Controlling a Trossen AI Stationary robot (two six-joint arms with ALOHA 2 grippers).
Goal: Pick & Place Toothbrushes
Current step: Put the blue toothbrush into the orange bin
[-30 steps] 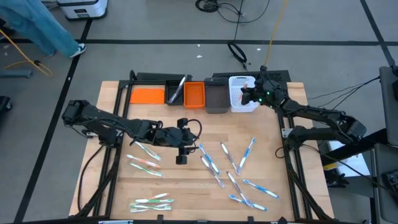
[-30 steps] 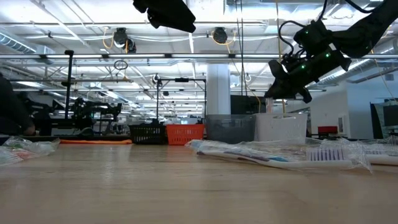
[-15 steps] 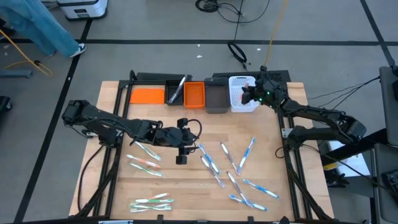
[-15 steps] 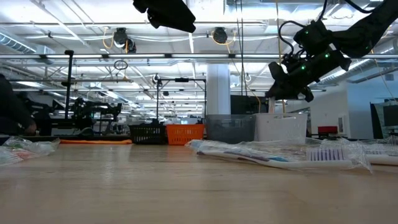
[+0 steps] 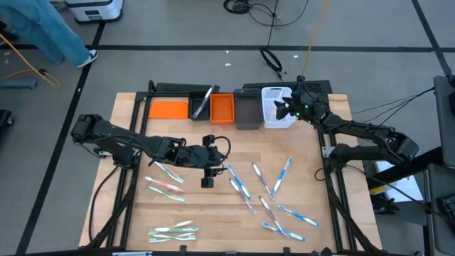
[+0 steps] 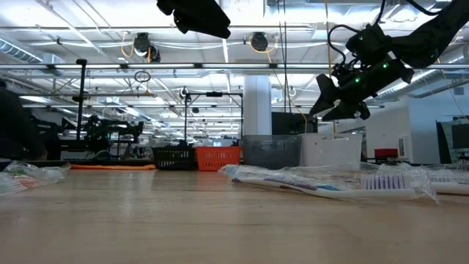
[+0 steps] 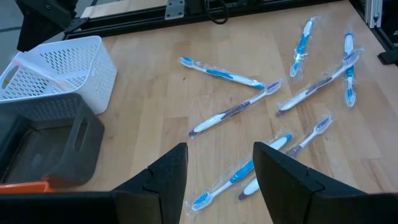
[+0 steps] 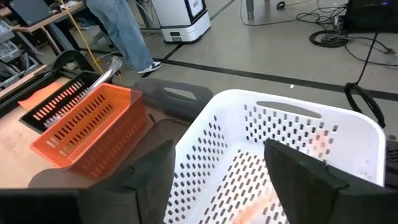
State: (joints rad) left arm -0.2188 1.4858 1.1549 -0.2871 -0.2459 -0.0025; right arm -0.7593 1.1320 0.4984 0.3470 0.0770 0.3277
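- Your right gripper hangs over the white basket at the table's far edge, jaws spread wide and holding nothing; its wrist view looks down into that basket, where a pale pink shape lies, too blurred to name.
- Your left gripper hovers over the table's middle, jaws open with a clear gap, nothing between them.
- Toothbrushes lie flat on the wooden table in two loose groups, well apart.
- Right group: you can count seven, blue- or purple-accented, most with long axes running diagonally from near-right to far-left; one toothbrush slants the other way.
- Left group: about three near the left arm, angled diagonally, plus a cluster at the near edge lying roughly side to side; its exact number cannot be told.
- Along the far edge you have four bins in a row: black bin, orange bin, grey bin, then the white basket.
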